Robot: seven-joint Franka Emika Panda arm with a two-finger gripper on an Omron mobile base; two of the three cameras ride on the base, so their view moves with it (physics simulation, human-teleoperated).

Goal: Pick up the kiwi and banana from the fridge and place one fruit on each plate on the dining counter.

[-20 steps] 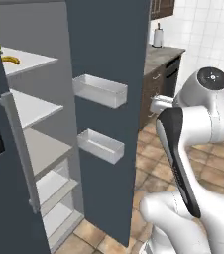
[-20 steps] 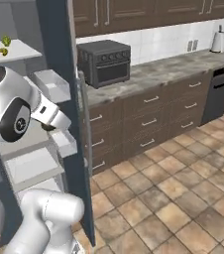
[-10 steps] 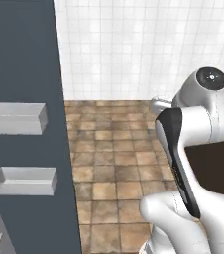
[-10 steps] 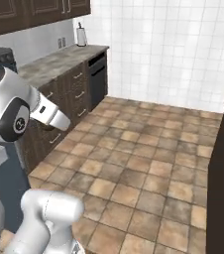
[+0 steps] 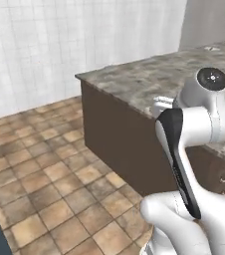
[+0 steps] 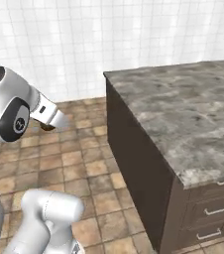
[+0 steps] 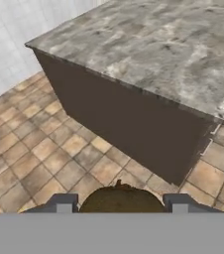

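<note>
Left base view: the long grey-beige marbled stone dining counter (image 5: 149, 77) stands ahead and to the right of the white arm, its dark brown side panel facing the tiled floor (image 5: 45, 189). Two small pale marks at its far end may be the plates; too small to confirm. The hand itself is hidden behind the arm's upper links.

Right base view: the two-finger gripper (image 6: 59, 120) is held out over the floor, well apart from the counter, which lies to its right. A small dark brown lump, judged to be the kiwi (image 6: 46, 127), sits tucked under the hand. The counter's near corner is the closest part of it to the tool.

Hand view: the gripper's dark fingertips (image 7: 64, 203) flank a small roundish brown fruit, the kiwi, touching it on both sides; the jaws are clamped on it. The counter top lies ahead and above, its corner pointing left, bare stone within sight. Nothing stands between the tool and the counter. Judgement: the carry continues; the base must close on the counter and find a plate.
</note>
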